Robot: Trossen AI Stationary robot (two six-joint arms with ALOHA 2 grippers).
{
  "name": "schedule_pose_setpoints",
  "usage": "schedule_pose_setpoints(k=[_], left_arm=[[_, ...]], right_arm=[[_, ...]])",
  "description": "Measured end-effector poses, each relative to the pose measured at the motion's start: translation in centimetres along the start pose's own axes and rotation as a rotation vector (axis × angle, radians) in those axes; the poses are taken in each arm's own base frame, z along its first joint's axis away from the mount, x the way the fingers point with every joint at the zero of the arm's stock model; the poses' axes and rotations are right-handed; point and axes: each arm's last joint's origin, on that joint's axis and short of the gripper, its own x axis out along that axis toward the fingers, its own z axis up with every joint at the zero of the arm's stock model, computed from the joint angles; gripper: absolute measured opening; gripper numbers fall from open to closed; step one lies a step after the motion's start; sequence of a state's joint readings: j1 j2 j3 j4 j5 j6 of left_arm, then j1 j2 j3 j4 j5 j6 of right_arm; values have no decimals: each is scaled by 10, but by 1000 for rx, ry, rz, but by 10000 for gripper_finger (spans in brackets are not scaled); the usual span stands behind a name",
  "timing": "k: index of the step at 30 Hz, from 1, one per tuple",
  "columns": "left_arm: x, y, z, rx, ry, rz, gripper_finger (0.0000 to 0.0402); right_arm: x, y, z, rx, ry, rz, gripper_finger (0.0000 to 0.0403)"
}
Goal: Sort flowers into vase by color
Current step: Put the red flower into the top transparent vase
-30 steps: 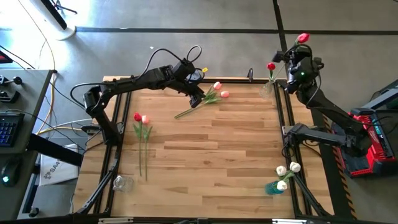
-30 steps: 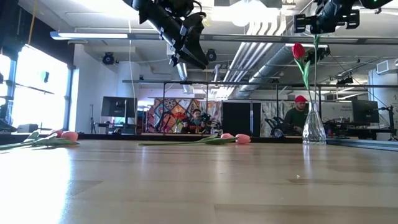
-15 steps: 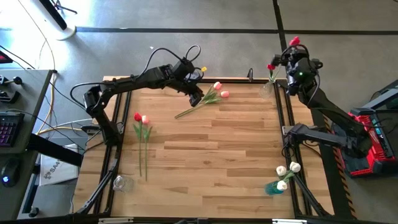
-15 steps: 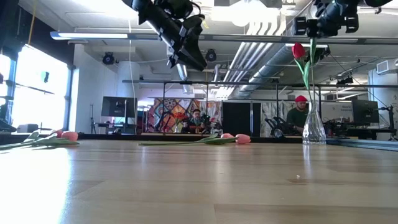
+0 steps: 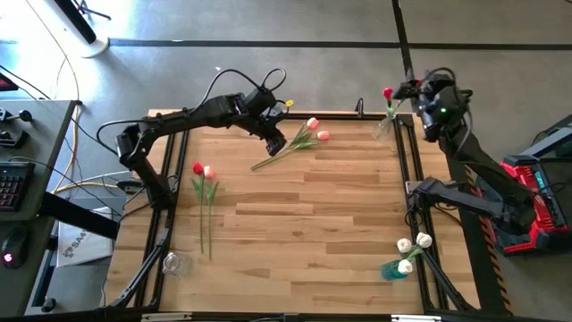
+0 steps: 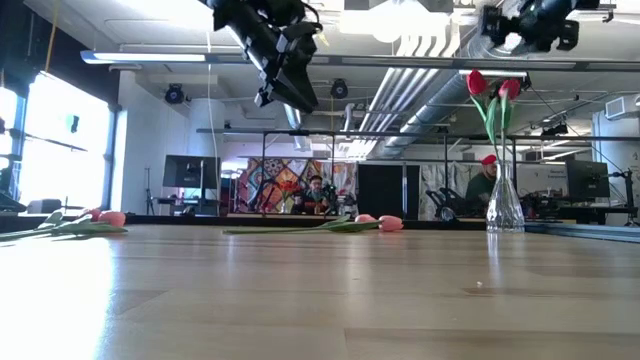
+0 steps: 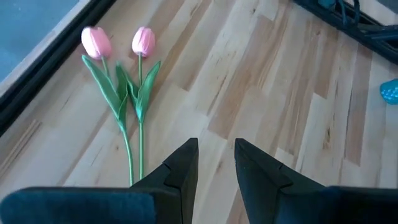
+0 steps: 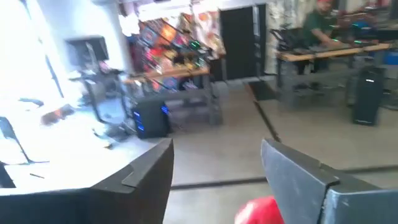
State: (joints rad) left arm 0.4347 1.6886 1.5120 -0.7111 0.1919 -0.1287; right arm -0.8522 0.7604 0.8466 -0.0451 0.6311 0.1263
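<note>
1. Since the earlier frames, the right gripper (image 5: 420,88) is letting go: a second red tulip (image 6: 512,89) is now standing in the clear vase (image 6: 504,208) beside the first red tulip (image 6: 477,82), where one second ago it was pinched above the vase.
2. Seen from the right wrist, its fingers (image 8: 305,177) are standing wide apart with nothing between them, and a red bloom is showing just below the gap.
3. From above, only one red head (image 5: 388,93) is showing over the vase at the table's far right corner; the low view is showing both heads side by side on their stems.
4. Over the far middle of the table (image 5: 295,224), the left gripper (image 5: 275,141) is hanging, having slid slightly back from the pink pair (image 5: 313,131).
5. Seen from the left wrist, its fingers (image 7: 180,174) are standing partly open and gripping nothing; the two pink tulips (image 7: 121,74) are lying flat on the wood just ahead of them.
6. At the table's left side, a red and a pink tulip (image 5: 204,192) are lying side by side, apart from the grippers.
7. White tulips (image 5: 413,243) are sitting in a blue vase (image 5: 391,269) at the near right edge; only the high view is showing them fully, while the left wrist view is catching a blue speck (image 7: 390,92).
8. By the near left corner a clear empty vase (image 5: 175,263) is standing.
9. Behind the table in the low view, a person (image 6: 487,178) in a red cap is sitting at a desk.
</note>
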Motion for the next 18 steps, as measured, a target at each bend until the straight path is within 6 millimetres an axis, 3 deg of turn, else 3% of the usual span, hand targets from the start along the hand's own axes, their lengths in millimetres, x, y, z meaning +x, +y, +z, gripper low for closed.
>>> schedule_pose_setpoints(k=[12, 18], left_arm=[[-32, -14, -24, -5, 119, 173, 94], [-16, -16, -81, -135, 275, 183, 94]], right_arm=[[-31, 8, 55, 122, -85, 237, 239], [-41, 17, 57, 177, -38, 372, 239]])
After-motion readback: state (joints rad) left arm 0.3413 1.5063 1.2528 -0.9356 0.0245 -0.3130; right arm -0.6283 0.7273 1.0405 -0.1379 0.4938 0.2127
